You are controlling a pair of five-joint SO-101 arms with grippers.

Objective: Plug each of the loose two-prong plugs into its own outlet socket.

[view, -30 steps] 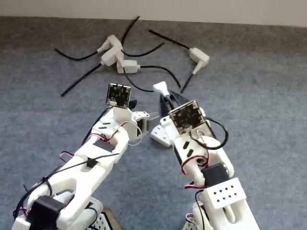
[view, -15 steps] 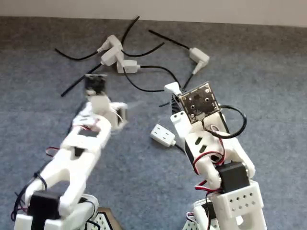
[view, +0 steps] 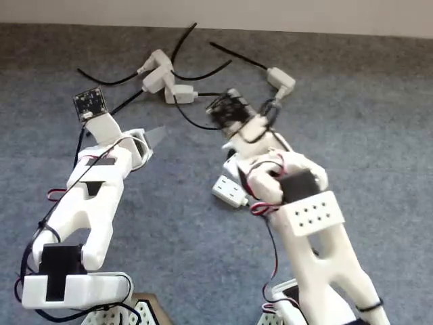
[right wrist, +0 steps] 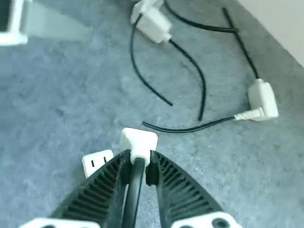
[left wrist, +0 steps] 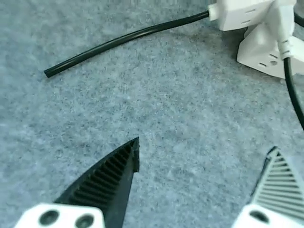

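Fingers [right wrist: 107, 190] of the right gripper [right wrist: 138, 154] clamp one white plug [right wrist: 137, 141] over mid-carpet [view: 379, 135], near one loose socket [right wrist: 97, 162]. Left gripper [left wrist: 204, 145]: fingers spread wide, empty. Three connectors [view: 162, 78] cluster near the far edge, with a fourth connector [view: 281, 80] apart.

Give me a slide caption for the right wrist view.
Right gripper shut on a white plug over grey carpet, an outlet socket lying nearby and another plug farther off.

Grey felt-like table [view: 379, 149] with clustered corded plugs and sockets [view: 162, 80], a lone plug [view: 281, 80] and an outlet block [view: 230, 191].
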